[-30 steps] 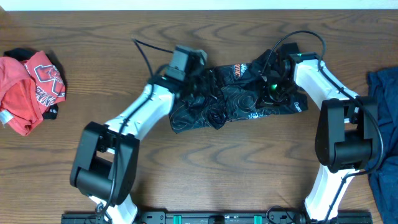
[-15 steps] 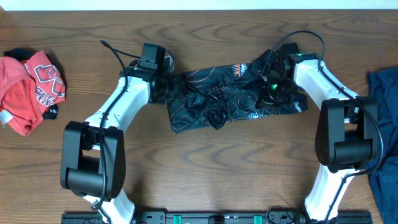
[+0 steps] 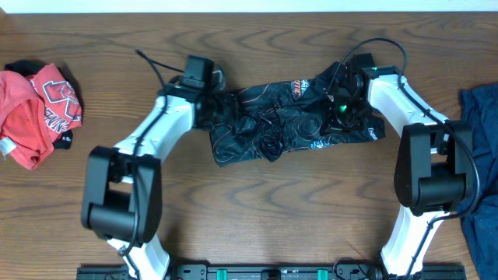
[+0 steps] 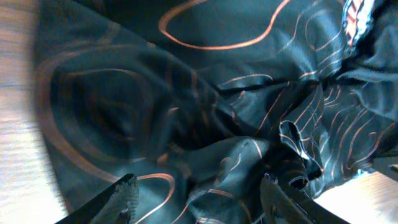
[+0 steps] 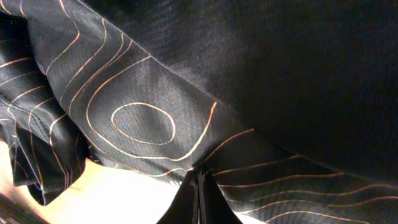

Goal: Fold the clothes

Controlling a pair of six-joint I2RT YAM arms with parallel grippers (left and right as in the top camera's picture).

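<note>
The wooden table [image 3: 272, 210] carries three lots of cloth and two arms. The black jersey [image 3: 288, 124], with thin orange contour lines, lies crumpled in a long band between the two grippers, one end under each. Its folds hide most of the shape, so sleeves and collar cannot be picked out, though several logos and bits of lettering show near the right gripper. Well beyond the right gripper, on the side away from the jersey, a blue cloth [image 3: 482, 155] is cut off by the picture's edge. Well beyond the left gripper, on its outer side, sits a red heap [image 3: 35, 109] with white lettering; whether it is one garment or two cannot be told. The left gripper [image 4: 202, 202] hangs over its end of the jersey with its fingers well apart, dark fabric bunched between and beneath them, nothing clamped. The right gripper [image 5: 199, 186] has its fingers pressed together, pinching the jersey's edge at their tips. From overhead, both sets of fingertips are hidden under the wrists.
</note>
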